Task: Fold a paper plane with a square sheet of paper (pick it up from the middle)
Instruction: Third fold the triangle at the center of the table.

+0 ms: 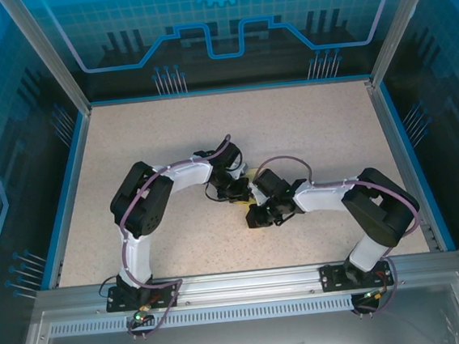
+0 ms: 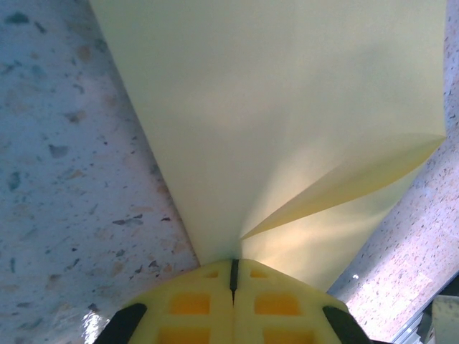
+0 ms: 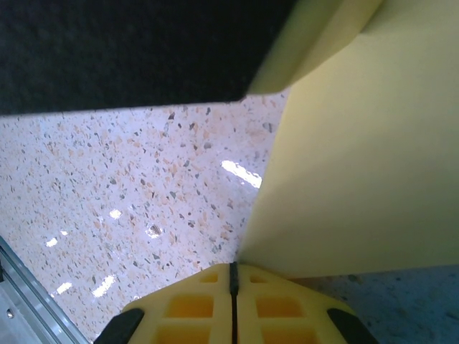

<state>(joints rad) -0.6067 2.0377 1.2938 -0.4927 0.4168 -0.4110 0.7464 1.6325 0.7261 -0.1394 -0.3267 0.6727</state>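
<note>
OK, my left jaws and right jaws are both clamped tight on the part-folded yellow paper (image 2: 287,115), meeting near the middle of the tabletop (image 1: 169,137).

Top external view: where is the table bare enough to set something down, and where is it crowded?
Bare: the far half of the table, between the arms and the back rim, and a near patch between the bases. Crowded: the centre, where the left gripper and right gripper pinch the yellow paper.
</note>
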